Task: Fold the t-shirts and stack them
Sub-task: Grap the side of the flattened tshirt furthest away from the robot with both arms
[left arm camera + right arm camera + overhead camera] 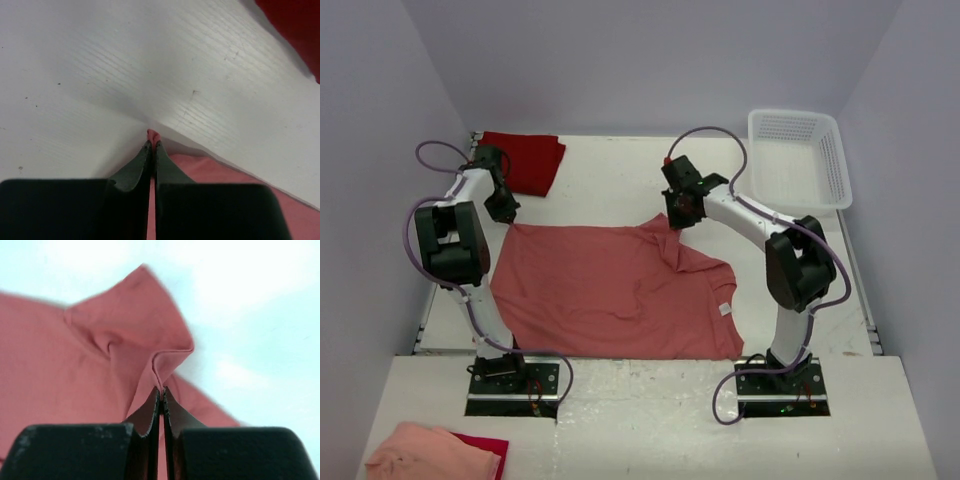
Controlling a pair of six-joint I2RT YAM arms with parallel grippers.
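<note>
- Where the near left corner of the bench shows in the overhead view, a bunched, paler peach-pink cloth [430, 455] lies in front of my left arm's base, with a strip of deeper red beside it.
- The deep crimson cloth t-shirt [525, 160] sits folded in the far left corner of the white table [610, 180].
- My left gripper [503, 210] is just in front of the crimson t-shirt. Its jaws are pressed together on the far left corner of the salmon-red short-sleeved cloth t-shirt [610, 290], and a small tip of fabric pokes out between the fingertips in the wrist view.
- The salmon t-shirt lies spread over the table's middle between my two arms, mostly flat. Its small white label [726, 309] shows near the right edge.
- My right gripper [678, 220] is at the t-shirt's far right side, jaws clamped on a raised fold of the salmon cloth. The fabric puckers up around the pinch.
- A white plastic mesh basket [798, 160] stands in the far right corner, well apart from both t-shirts.
</note>
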